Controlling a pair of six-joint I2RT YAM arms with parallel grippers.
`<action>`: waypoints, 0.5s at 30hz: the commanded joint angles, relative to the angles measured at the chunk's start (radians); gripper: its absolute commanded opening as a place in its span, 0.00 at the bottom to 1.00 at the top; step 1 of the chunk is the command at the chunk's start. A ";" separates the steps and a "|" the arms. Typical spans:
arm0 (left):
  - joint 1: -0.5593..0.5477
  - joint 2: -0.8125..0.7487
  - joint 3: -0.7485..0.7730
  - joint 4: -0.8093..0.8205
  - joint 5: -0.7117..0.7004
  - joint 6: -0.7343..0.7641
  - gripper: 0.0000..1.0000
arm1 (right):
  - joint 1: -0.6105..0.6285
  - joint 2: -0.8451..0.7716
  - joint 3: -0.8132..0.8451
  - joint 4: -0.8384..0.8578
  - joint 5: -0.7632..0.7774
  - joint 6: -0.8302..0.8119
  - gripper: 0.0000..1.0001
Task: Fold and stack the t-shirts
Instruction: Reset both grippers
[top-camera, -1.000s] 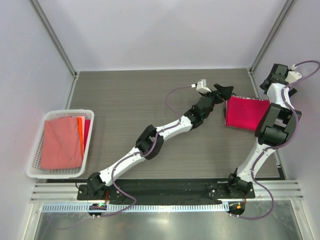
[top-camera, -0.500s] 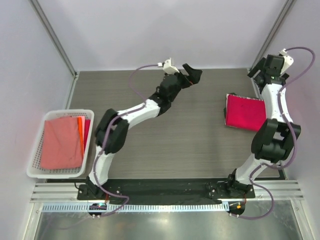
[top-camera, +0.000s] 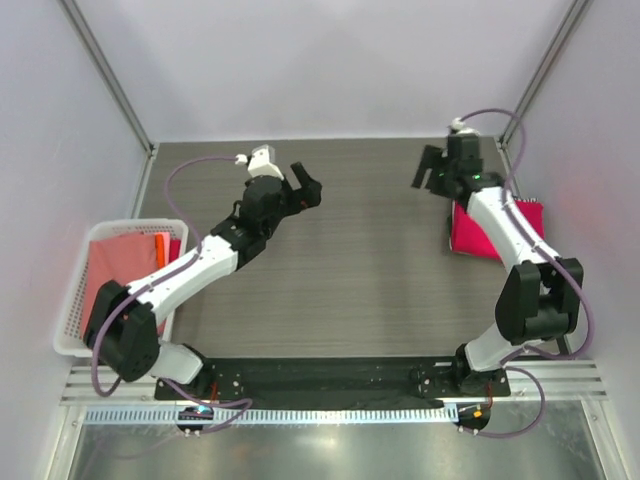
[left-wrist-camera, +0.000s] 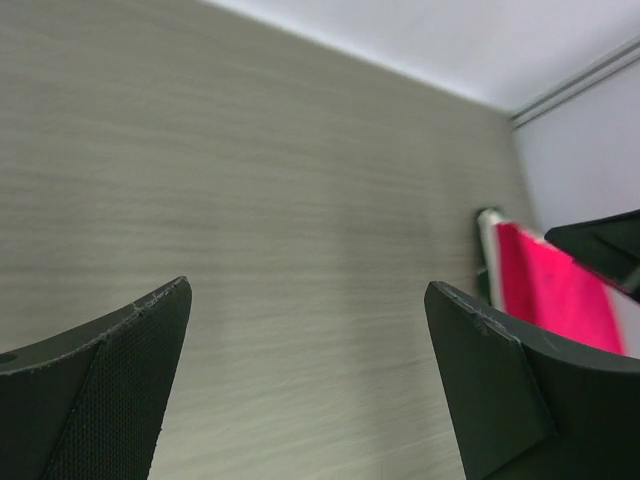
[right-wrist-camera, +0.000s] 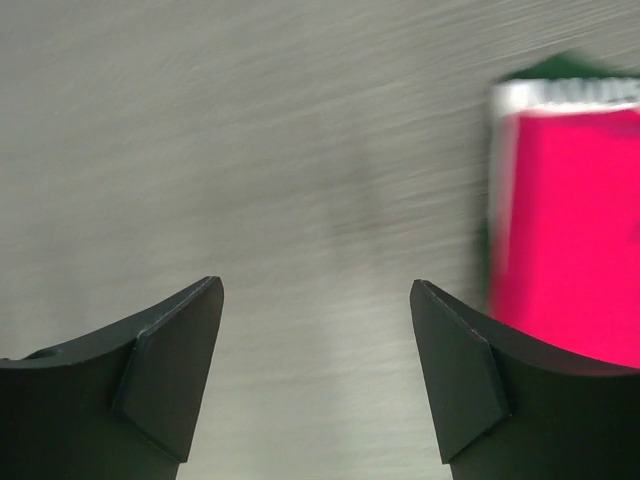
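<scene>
Reaching up from the lower left of the overhead view, the left arm is stretched across the grey wood-grain table. The left gripper is seen over the upper middle of the table. Its fingers are spread wide in the left wrist view, and only bare tabletop is seen in the gap between them.

The right gripper is found in the upper right of the overhead view, just left of the folded crimson-pink t-shirt. Its fingers are also held apart in the right wrist view, somewhat blurred, with nothing gripped. Only tabletop is seen between them.

The crimson-pink t-shirt is laid flat as a folded rectangle near the right edge of the table, and part of it is covered from above by the right arm. It is touched by neither gripper. In the left wrist view it appears at the right edge of the frame, and in the right wrist view at the upper right. There a pale strip is seen along its upper edge, too blurred to be identified.

At the left edge of the overhead view a white lattice basket is placed, well apart from both grippers. A folded salmon-pink cloth is held in it, with an orange strip and a red one beside that.
</scene>
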 joint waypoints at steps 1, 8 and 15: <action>-0.009 -0.098 -0.019 -0.170 -0.089 0.103 0.99 | 0.175 -0.100 -0.045 0.056 0.051 0.000 0.83; -0.011 -0.206 -0.204 -0.200 -0.060 0.090 1.00 | 0.454 -0.237 -0.353 0.298 0.356 0.069 1.00; -0.011 -0.343 -0.428 -0.137 -0.059 0.106 1.00 | 0.490 -0.393 -0.744 0.564 0.346 0.107 1.00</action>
